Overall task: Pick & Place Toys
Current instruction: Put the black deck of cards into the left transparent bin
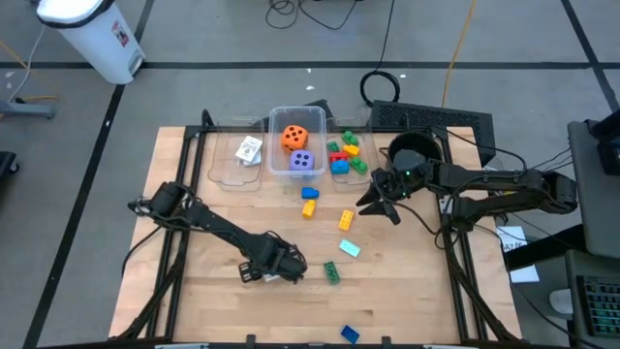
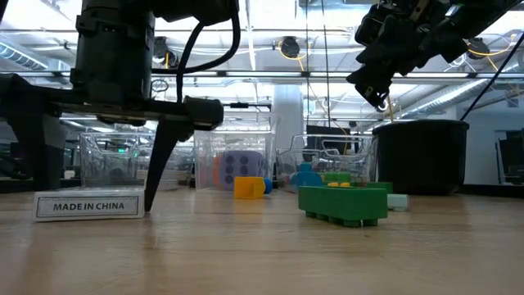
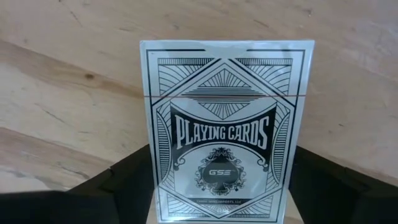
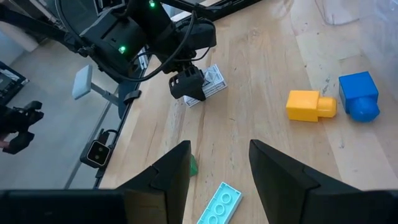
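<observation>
Table (image 1: 407, 281): I see bare wood planks, a lit hall behind.
Writing: card deck (image 3: 227, 130) reads "PLAYING CARDS", "GSS"; edge reads "MADE IN CHINA".
Deck: at table's 7 o'clock, bottom edge cut off.
Left gripper (image 1: 263, 272): fingers straddle the deck; contact hidden.
Right gripper (image 4: 217, 163): partly open, empty, at 2 o'clock.

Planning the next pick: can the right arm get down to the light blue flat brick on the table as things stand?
Probably yes. The right end effector hangs partly open, high and to one side of the light blue flat brick, which lies alone on bare table. The left end effector works apart, at the playing card box.
</observation>
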Controlling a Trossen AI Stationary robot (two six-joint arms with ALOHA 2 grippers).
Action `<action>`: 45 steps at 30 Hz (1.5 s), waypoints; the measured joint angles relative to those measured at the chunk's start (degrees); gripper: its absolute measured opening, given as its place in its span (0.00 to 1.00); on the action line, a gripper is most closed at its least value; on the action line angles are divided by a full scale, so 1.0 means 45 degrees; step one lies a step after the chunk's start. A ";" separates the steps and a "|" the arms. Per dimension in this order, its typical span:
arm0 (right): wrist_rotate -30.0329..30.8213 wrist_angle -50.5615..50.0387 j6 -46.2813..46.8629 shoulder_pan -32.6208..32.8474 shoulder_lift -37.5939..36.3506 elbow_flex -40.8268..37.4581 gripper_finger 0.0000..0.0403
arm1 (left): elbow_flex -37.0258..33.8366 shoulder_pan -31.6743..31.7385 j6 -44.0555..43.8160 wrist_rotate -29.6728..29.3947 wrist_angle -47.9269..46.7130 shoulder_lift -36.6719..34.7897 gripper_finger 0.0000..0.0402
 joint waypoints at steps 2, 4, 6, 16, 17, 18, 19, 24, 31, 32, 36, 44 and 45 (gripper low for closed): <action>0.0000 0.0005 0.0000 0.0000 0.0000 0.0000 0.38 | 0.0081 0.0000 0.0174 -0.0006 -0.0178 -0.0034 0.76; 0.0000 0.0005 -0.0016 0.0000 0.0000 0.0000 0.38 | 0.0153 0.0000 0.0438 -0.0013 -0.0321 -0.0188 0.79; 0.0005 0.0029 -0.0053 0.0000 0.0000 0.0000 0.38 | 0.0157 0.0000 0.0617 -0.0158 -0.0409 -0.0531 0.80; 0.0323 0.0311 -0.0052 0.0001 0.0005 0.0000 0.38 | 0.0171 -0.0111 0.0787 -0.3520 -0.2436 -0.3640 0.75; 0.0306 0.0311 -0.0020 0.0005 0.0005 0.0000 0.38 | 0.0171 -0.0121 0.0778 -0.4331 -0.2611 -0.4070 0.75; 0.0302 0.0319 0.0015 0.0005 0.0005 0.0000 0.38 | 0.0171 -0.0126 0.0776 -0.5085 -0.2760 -0.4526 0.76; 0.0296 0.0322 0.0019 0.0003 0.0005 0.0000 0.38 | 0.0171 -0.0117 0.0837 -0.5823 -0.2937 -0.4941 0.77; 0.0296 0.0320 0.0039 0.0000 0.0005 0.0000 0.38 | 0.0180 0.0367 0.2267 -0.7918 -0.3796 -0.6769 0.77; 0.0291 0.0316 0.0044 0.0001 0.0005 0.0000 0.38 | 0.0180 0.2077 0.4899 -0.8025 -0.4664 -0.8438 0.75; 0.0291 0.0316 0.0044 0.0005 0.0005 0.0000 0.38 | 0.0180 0.2399 0.5307 -0.8025 -0.4717 -0.8604 0.75; 0.0291 0.0321 0.0234 0.0000 0.0005 0.0000 0.38 | 0.0180 0.3851 0.7248 -0.7975 -0.4675 -0.9172 0.75; 0.0998 0.1162 0.1160 0.0005 0.0005 0.0000 0.38 | 0.0180 0.7373 1.2015 -0.6382 -0.4606 -0.9447 0.75; 0.1224 0.1309 0.1196 0.0002 0.0005 0.0000 0.38 | 0.0180 0.7848 1.2658 -0.6130 -0.4592 -0.9442 0.75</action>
